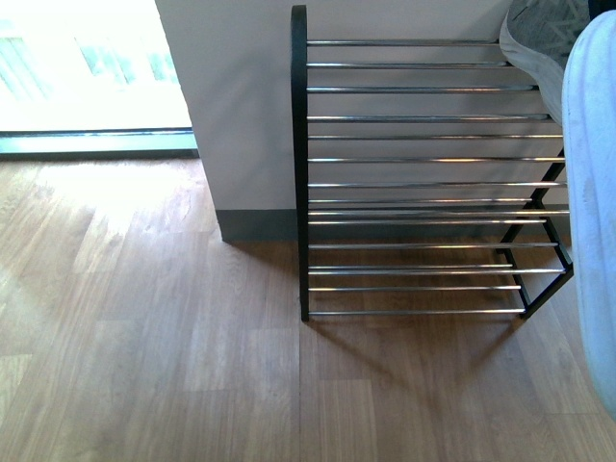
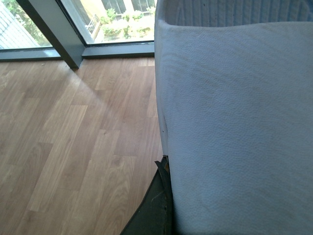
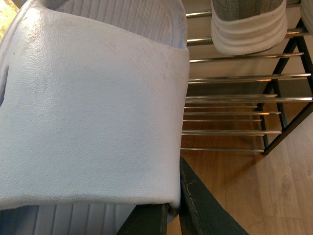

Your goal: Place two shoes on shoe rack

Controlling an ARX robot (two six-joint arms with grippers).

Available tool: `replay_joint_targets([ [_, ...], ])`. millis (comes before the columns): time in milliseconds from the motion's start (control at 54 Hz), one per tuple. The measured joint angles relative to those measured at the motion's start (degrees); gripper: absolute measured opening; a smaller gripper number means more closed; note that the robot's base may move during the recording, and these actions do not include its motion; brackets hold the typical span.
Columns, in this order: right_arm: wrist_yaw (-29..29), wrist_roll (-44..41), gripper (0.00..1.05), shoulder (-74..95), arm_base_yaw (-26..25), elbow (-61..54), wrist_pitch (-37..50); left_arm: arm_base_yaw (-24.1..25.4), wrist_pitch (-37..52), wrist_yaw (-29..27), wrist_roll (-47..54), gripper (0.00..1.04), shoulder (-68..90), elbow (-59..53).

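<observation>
The shoe rack [image 1: 423, 183], a black frame with chrome rods, stands against the white wall. A grey sneaker [image 1: 539, 34] with a white sole rests on its top shelf at the right end and also shows in the right wrist view [image 3: 247, 24]. One pale blue slide [image 2: 234, 122] fills the left wrist view, with my left gripper [image 2: 166, 171] shut on its edge and one dark finger [image 2: 156, 208] showing. My right gripper [image 3: 173, 196] is shut on the other pale blue slide [image 3: 93, 107], held near the rack [image 3: 230, 78]. A slide [image 1: 592, 192] looms at the front view's right edge.
Wooden floor [image 1: 154, 327] spreads to the left of and in front of the rack. A bright glass door with a grey frame [image 1: 96, 144] lies at the back left, also seen in the left wrist view [image 2: 63, 34]. A white wall [image 1: 231, 115] rises behind the rack.
</observation>
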Motion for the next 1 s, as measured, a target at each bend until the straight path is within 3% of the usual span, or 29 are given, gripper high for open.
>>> replay_joint_targets([
  [74, 0.04, 0.0, 0.02, 0.0, 0.0, 0.0, 0.0, 0.0, 0.0, 0.02, 0.0, 0.02, 0.0, 0.0],
  [222, 5.95, 0.31, 0.02, 4.87, 3.72, -2.62, 21.9, 0.0, 0.0, 0.0, 0.0, 0.02, -0.02, 0.0],
  [315, 6.4, 0.52, 0.02, 4.85, 6.25, 0.24, 21.31, 0.0, 0.0, 0.02, -0.02, 0.02, 0.0, 0.0],
  [556, 10.38, 0.11, 0.02, 10.75, 12.68, 16.39, 7.74, 0.0, 0.0, 0.0, -0.02, 0.02, 0.0, 0.0],
  [723, 13.27, -1.49, 0.02, 21.94, 14.36, 32.0, -2.45, 0.0, 0.0, 0.04, -0.02, 0.02, 0.0, 0.0],
  [1001, 22.91, -9.35, 0.02, 44.85, 14.95, 61.51, -19.67, 0.0, 0.0, 0.02, -0.02, 0.02, 0.0, 0.0],
])
